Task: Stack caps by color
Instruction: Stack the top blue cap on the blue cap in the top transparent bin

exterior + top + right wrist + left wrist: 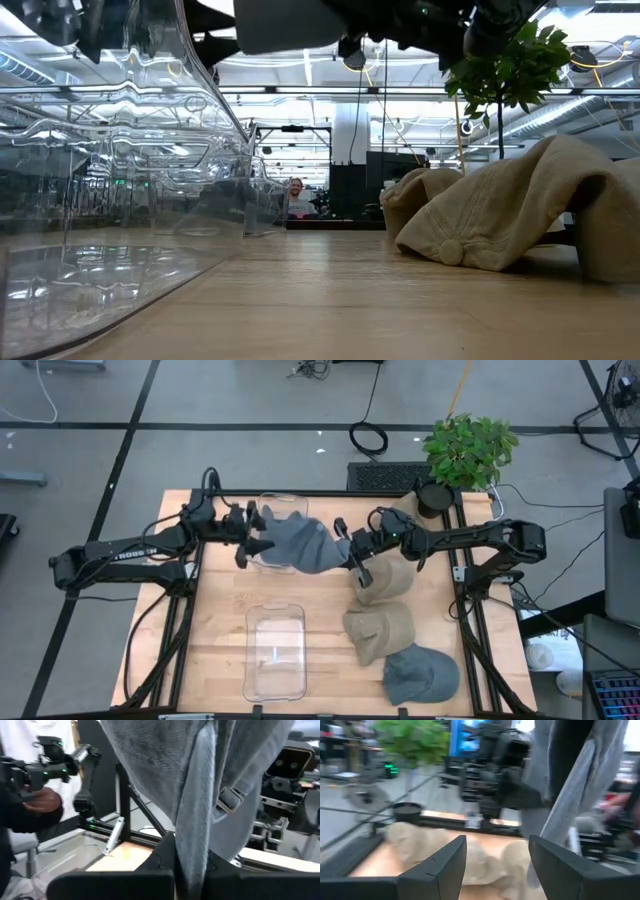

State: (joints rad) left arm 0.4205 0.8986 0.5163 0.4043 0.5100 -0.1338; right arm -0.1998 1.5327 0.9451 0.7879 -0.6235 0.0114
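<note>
A blue-grey cap [300,542] hangs above the far clear bin [272,510], with my right gripper [352,560] shut on its right end. My left gripper [252,543] stands open at the cap's left side. In the left wrist view its fingers [445,865] have nothing between them, and the cap [570,785] hangs just beyond one of them. Three tan caps [385,580] [378,630] and another blue-grey cap [420,675] lie in a row on the table's right half. My right gripper pinches a bunched fold of the cap's fabric [192,845] between its two fingers, close to the back strap and buckle [229,799]. The fingers come about level from the table's right. The cap is lifted clear of the table. My left gripper: I cannot tell whether it touches the cap.
A second clear bin [275,650] stands near the front edge, left of the tan caps. A potted plant [465,450] stands at the far right corner. Beyond the table's front edge, a person's hand [40,802] holds a device.
</note>
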